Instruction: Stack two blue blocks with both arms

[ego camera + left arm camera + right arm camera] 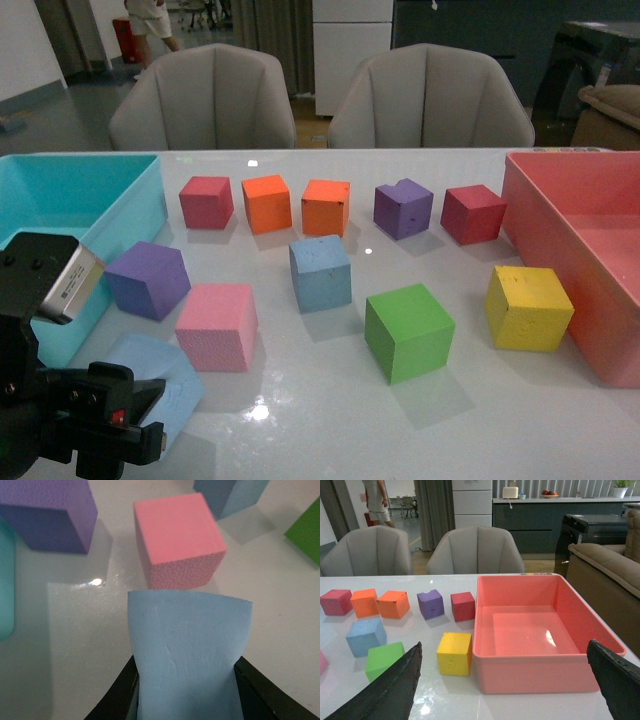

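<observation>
Left hand [186, 700] clamped on a pale blue block [187, 635] at the near left of the worktop [330, 430], just beside a pink cube [217, 326], second blue block [321, 272] resting mid-worktop, well apart, right hand [505, 680] spread open, empty, facing a red bin [540, 630]

- L hand [186, 690]: low nr table's near-left corner, fingers [117, 692] clamped on both sides of blue block [187, 635], pinching it in.
- R hand [504, 647]: fingers spread wide, nothing btwn, facing table's far edge.

White tabletop [300, 420]. Pink cube [216, 326] just ahead of left claw [187, 700]; purple cube [148, 280] ahead-left, teal bin [135, 215] left; blue cube [320, 272], green cube [408, 331] rightward.
</observation>
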Robot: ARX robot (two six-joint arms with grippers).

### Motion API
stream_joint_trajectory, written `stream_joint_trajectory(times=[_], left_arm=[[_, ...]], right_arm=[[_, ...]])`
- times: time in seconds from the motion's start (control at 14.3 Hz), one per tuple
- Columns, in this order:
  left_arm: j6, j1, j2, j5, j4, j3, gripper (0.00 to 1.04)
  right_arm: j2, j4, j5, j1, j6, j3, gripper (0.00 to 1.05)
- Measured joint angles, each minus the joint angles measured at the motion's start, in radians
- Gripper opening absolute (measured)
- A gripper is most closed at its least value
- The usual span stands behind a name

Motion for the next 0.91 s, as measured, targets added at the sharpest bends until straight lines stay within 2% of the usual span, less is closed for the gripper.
stream_joint_trajectory(times=[0.21,0.49,0.7,0.91], left_arm=[[-0.003,-0.098,-0.092,-0.057,-0.14,0.122,0.39],[-0.029,-0.26,0.114,-0.133,-0.277,0.444,0.39],[-0.057,-0.291,0.296,-0.194,-0.379,0.684,0.39],[-0.1,-0.284,0.432,-0.222,-0.476,0.89,0.39]], right_arm=[[0.0,0.0,0.0,0.0,0.0,0.0,0.98],[0.0,0.0,0.0,0.0,0.0,0.0,0.98],[0.0,0.0,0.0,0.0,0.0,0.0,0.98],[0.0,0.0,0.0,0.0,0.0,0.0,0.98]])
